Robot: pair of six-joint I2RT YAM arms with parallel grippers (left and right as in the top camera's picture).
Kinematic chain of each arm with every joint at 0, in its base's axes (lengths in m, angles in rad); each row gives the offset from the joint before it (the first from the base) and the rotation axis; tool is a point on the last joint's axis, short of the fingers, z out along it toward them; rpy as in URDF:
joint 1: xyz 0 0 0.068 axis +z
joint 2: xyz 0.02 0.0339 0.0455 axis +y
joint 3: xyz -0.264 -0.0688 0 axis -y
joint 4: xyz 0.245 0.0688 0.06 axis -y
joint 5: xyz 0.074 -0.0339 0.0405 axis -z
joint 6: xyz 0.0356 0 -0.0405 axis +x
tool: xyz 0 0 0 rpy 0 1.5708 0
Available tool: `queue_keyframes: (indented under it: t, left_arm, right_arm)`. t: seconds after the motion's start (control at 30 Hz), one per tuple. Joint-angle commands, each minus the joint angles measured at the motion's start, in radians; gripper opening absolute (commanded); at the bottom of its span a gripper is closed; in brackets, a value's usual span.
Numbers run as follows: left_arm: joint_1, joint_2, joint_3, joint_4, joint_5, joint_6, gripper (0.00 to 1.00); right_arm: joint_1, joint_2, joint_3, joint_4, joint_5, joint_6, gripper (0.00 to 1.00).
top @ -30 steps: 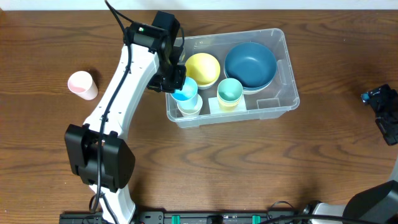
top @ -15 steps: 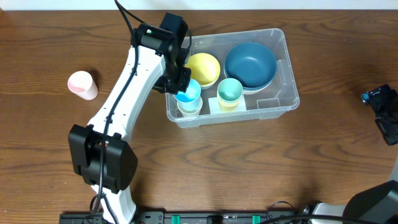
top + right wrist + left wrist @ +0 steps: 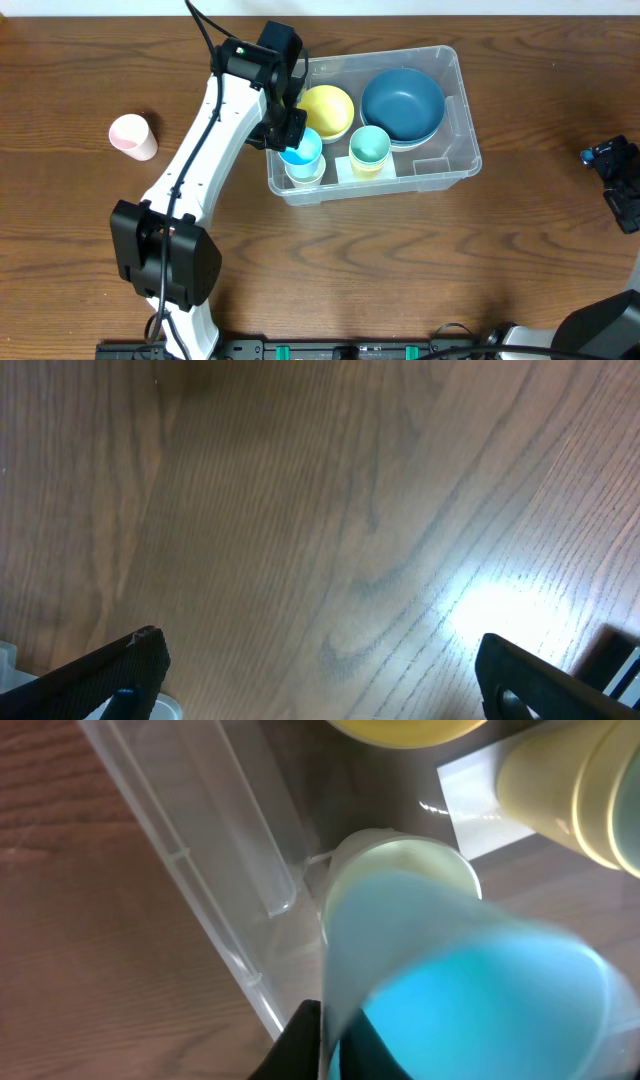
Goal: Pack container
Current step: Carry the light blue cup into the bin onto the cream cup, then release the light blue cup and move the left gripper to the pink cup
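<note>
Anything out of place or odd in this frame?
One thing: the pink cup stands alone on the table, well to the left of the container. Nothing inside the container looks spilled or damaged.

We can read no text, brand, number or sign anywhere in these views. The one label we see is a white label on the floor of the container, toward seven o'clock of its inside from overhead; nothing on its face is legible.
</note>
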Motion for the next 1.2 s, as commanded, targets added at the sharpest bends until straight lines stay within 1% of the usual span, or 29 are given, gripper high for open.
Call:
queue_keyframes:
  t: [0.0, 0.07, 0.1, 0.4, 0.57, 0.67, 0.7, 0.73, 0.8, 0.83, 0.9, 0.93, 1.1, 1.17]
  left_arm:
    - [-0.008, 0.008, -0.005, -0.006, -0.016, 0.010, 0.17]
    - [-0.007, 0.008, -0.005, -0.006, -0.016, 0.010, 0.17]
    - [-0.007, 0.008, -0.005, -0.006, -0.016, 0.010, 0.21]
    - [-0.007, 0.008, 0.000, 0.003, -0.015, 0.009, 0.21]
    - [-0.003, 0.003, 0.076, -0.033, -0.018, 0.009, 0.21]
    - [0.024, -0.014, 0.138, -0.053, -0.054, -0.050, 0.21]
    - [0.043, -0.021, 0.161, -0.061, -0.069, -0.065, 0.21]
    - [0.061, -0.027, 0.177, -0.067, -0.085, -0.074, 0.24]
    - [0.119, -0.044, 0.198, -0.070, -0.139, -0.091, 0.35]
    - [0.154, -0.051, 0.200, -0.070, -0.179, -0.113, 0.37]
    - [0.222, -0.054, 0.199, -0.071, -0.229, -0.145, 0.36]
    - [0.265, -0.053, 0.198, -0.070, -0.232, -0.164, 0.36]
    - [0.443, -0.048, 0.180, -0.055, -0.230, -0.251, 0.37]
    - [0.494, -0.048, 0.164, -0.031, -0.198, -0.251, 0.36]
  right_arm:
    - [-0.005, -0.003, 0.000, 0.000, 0.003, 0.010, 0.99]
    - [-0.005, -0.003, 0.000, 0.000, 0.003, 0.010, 0.99]
    - [-0.005, -0.003, 0.000, 0.000, 0.003, 0.010, 0.99]
    - [-0.005, -0.003, 0.000, 0.000, 0.003, 0.010, 0.99]
    - [-0.005, -0.003, 0.000, 0.000, 0.003, 0.010, 0.99]
    - [-0.005, -0.003, 0.000, -0.001, 0.003, 0.010, 0.99]
    - [-0.005, -0.003, 0.000, -0.001, 0.003, 0.010, 0.99]
    - [-0.005, -0.003, 0.000, 0.000, 0.003, 0.010, 0.99]
    - [-0.005, -0.003, 0.000, 0.000, 0.003, 0.010, 0.99]
    - [-0.005, -0.003, 0.000, 0.000, 0.003, 0.010, 0.99]
    - [-0.005, -0.003, 0.000, 0.000, 0.003, 0.010, 0.99]
    - [-0.005, -0.003, 0.000, -0.001, 0.003, 0.010, 0.99]
    - [-0.005, -0.003, 0.000, -0.001, 0.003, 0.010, 0.99]
    - [-0.005, -0.003, 0.000, 0.000, 0.003, 0.010, 0.99]
